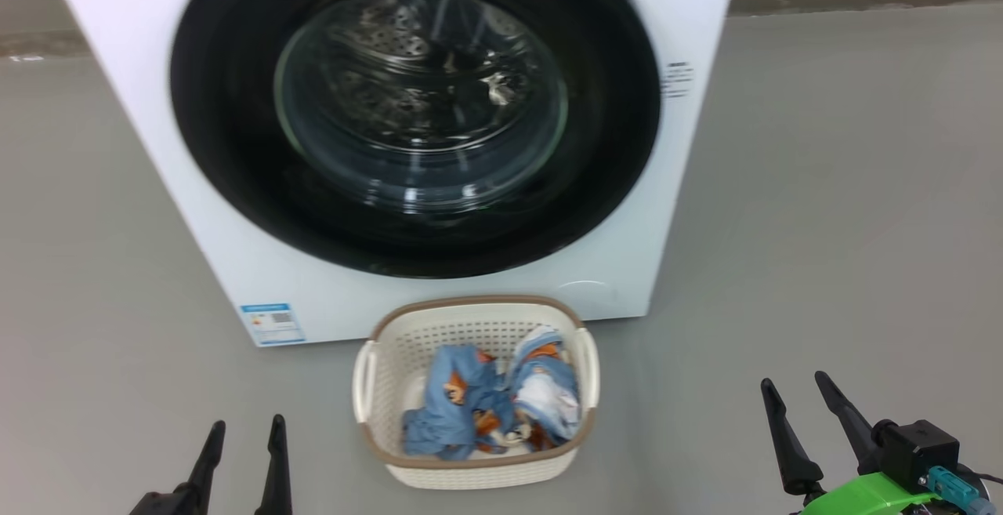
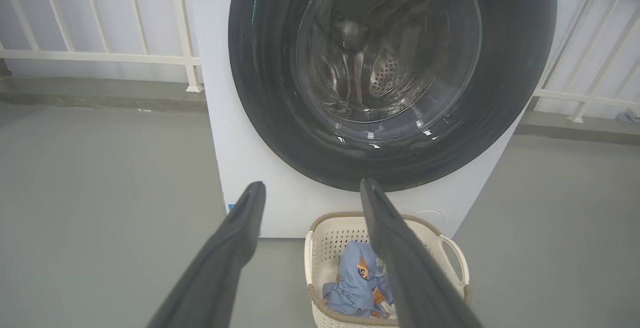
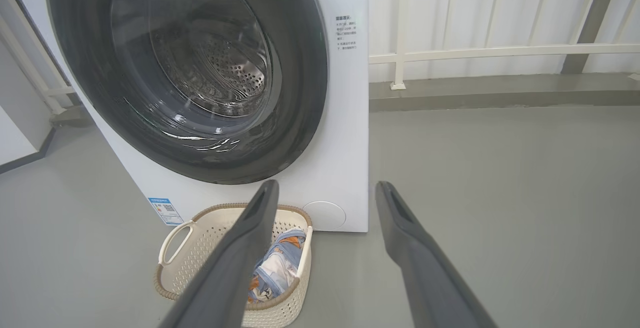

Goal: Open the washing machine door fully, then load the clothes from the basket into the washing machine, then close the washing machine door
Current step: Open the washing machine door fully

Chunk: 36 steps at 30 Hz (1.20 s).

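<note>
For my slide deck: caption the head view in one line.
Washing machine door shut, clothes piled in the basket on the floor before it, left gripper and right gripper low with jaws open.

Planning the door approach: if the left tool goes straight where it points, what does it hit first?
The left tool would probably meet the washing machine, its white front just below the washing machine door, above the basket; depth is unclear.

Head camera: high, angled down. Wrist cameras: low, facing ahead of their fingers (image 2: 225,248). All share washing machine door (image 1: 415,107) and basket (image 1: 478,301).
</note>
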Tool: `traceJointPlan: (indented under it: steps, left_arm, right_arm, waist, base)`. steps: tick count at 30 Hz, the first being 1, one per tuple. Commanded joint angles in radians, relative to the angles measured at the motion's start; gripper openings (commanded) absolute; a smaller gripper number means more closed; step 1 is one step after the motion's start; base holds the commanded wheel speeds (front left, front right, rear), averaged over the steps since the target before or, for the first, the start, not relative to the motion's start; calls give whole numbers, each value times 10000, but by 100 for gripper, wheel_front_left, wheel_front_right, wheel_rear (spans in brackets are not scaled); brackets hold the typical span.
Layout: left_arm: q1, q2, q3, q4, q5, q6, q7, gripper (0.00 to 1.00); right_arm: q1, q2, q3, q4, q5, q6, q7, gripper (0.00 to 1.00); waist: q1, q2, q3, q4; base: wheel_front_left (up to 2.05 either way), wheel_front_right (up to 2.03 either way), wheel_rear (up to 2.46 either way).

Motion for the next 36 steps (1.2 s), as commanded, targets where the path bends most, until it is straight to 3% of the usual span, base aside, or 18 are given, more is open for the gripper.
traceJointPlan:
  steps: [1, 15, 28, 29, 30, 32, 33, 36]
  left_arm:
    - [-426, 84, 330, -302, -23, -23, -136, 100]
    - [-440, 66, 140, -423, -579, -23, -136, 100]
    - [-386, 74, -27, -319, -616, -23, -136, 100]
    - [-377, 70, -41, -322, -630, -23, -136, 100]
    - [-359, 66, -57, -328, -644, -23, -136, 100]
    - [-315, 55, -98, -331, -703, -23, -136, 100]
    - [-298, 50, -123, -324, -737, -23, -136, 100]
    - [-267, 36, -207, -302, -820, -23, -136, 100]
  right_arm:
    - [-156, -140, 221, -220, -48, 44, -124, 100]
    - [-188, -139, 236, -214, -32, 44, -124, 100]
    - [-297, -142, 264, -171, 143, 44, -124, 100]
    - [-349, -130, 293, -157, 233, 44, -124, 95]
    - [-410, -113, 328, -115, 380, 44, -124, 46]
    - [-612, -79, 320, -50, 732, 44, -124, 6]
    - [-746, -57, 313, -45, 920, 44, -124, 0]
    - [-1215, 99, 257, -114, 1794, 44, -124, 0]
  waist:
    - [-1, 0, -5, -18]
    - [-1, 0, -29, -147]
    - [-1, 0, -67, -40]
    - [-1, 0, -63, -22]
    - [-1, 0, -62, -3]
    - [-1, 0, -55, 28]
    - [-1, 0, -50, 43]
    - [-1, 0, -48, 108]
  base:
    - [123, 123, -246]
    - [106, 98, -204]
    - [19, 19, -38]
    - [0, 0, 0]
    - [0, 0, 0]
    - [0, 0, 0]
    - [0, 0, 0]
    - [0, 0, 0]
